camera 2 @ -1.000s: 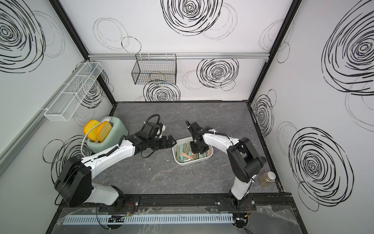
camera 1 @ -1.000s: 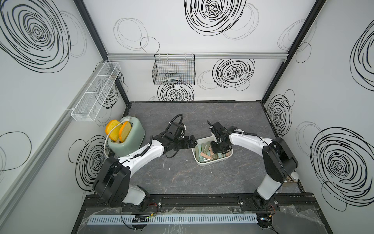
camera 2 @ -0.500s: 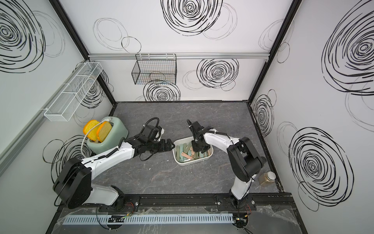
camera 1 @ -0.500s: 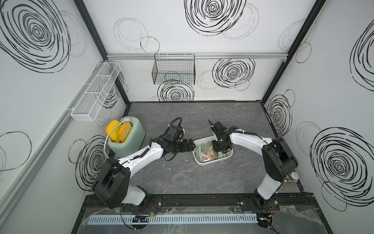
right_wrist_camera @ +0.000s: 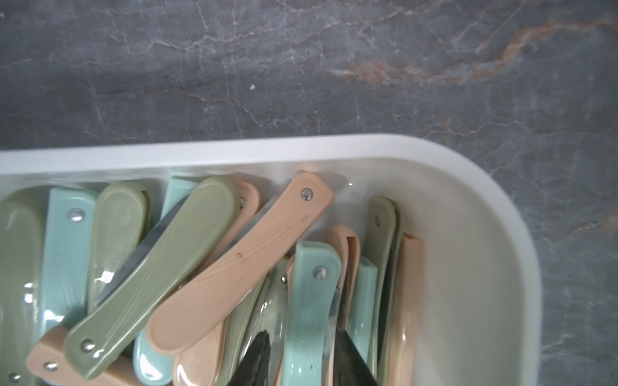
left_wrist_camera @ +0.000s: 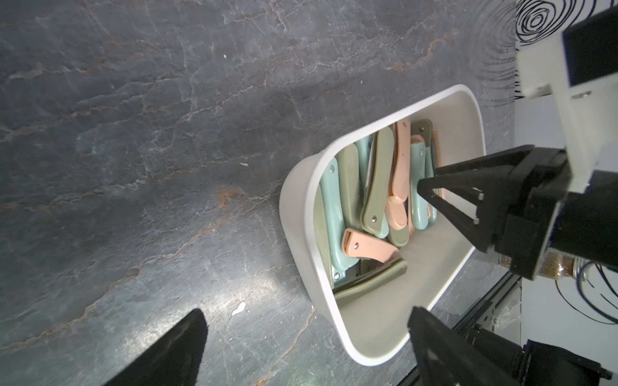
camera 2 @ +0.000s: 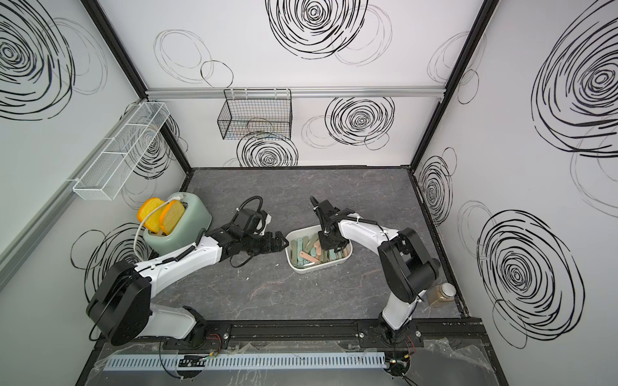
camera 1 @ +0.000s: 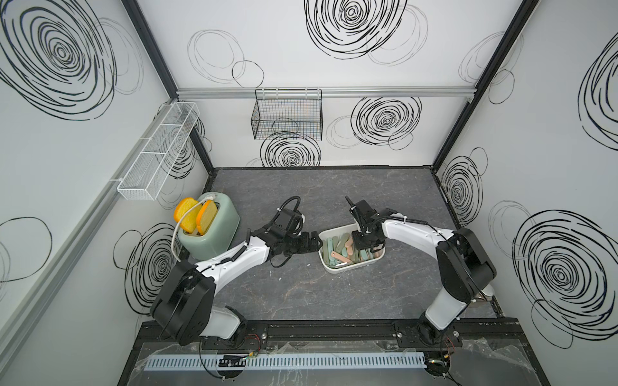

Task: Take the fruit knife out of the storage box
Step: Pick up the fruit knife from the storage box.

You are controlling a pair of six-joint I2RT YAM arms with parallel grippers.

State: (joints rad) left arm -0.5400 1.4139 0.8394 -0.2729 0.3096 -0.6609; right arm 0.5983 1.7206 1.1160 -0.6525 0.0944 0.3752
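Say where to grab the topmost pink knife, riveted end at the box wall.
Best pinch the pink knife mid-handle, jaws on its long edges, from straight above: it lies broad face up atop the other knives, and the storage box wall blocks its riveted end.

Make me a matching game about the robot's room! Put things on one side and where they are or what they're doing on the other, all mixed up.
Things:
1. toaster
2. black wire basket
3. left hand
4. right hand

Clues:
A. dipped into the storage box, among the fruit knives
B. has two bread slices sticking out
C. hangs on the back wall
D. wide open, beside the box

Pairs: 1-B, 2-C, 3-D, 4-A
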